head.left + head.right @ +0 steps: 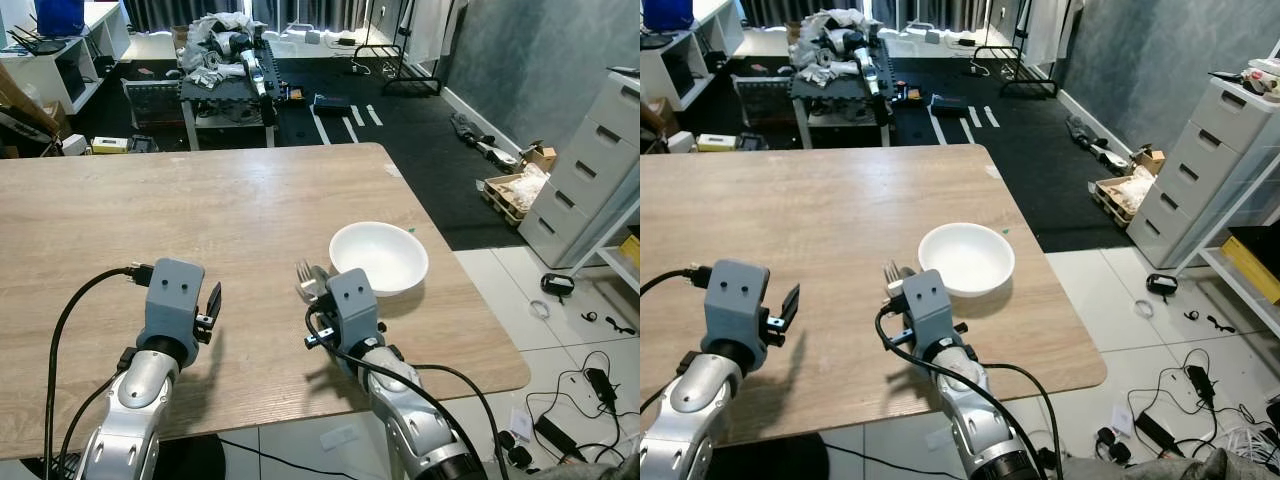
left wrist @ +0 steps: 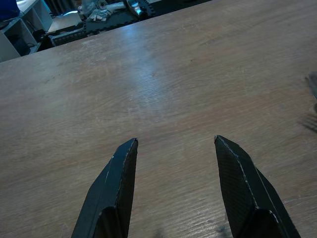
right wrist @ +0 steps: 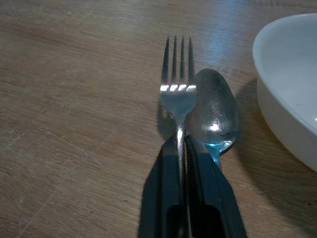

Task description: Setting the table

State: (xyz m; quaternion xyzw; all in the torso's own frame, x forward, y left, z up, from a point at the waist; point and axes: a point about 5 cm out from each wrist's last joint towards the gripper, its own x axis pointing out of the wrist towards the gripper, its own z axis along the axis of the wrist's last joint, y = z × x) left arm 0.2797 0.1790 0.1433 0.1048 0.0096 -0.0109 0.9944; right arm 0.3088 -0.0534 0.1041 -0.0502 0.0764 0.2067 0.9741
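Observation:
A white bowl [image 1: 379, 256] sits on the wooden table [image 1: 200, 230] near its right edge. Just left of the bowl, a metal fork [image 3: 178, 82] and a spoon [image 3: 214, 110] lie side by side, tips pointing away from me. My right gripper [image 3: 184, 144] is shut on the fork's handle, low over the table, with the spoon's handle running beside and under the fingers. My left gripper [image 2: 174, 143] hovers open over bare wood to the left, nothing between its fingers [image 2: 119, 173].
The table's front edge lies just below both arms and its right edge just past the bowl. Beyond the far edge stand a cluttered black cart [image 1: 230, 70] and white shelves [image 1: 50, 60]. A grey drawer unit [image 1: 590, 180] and cables on the floor are to the right.

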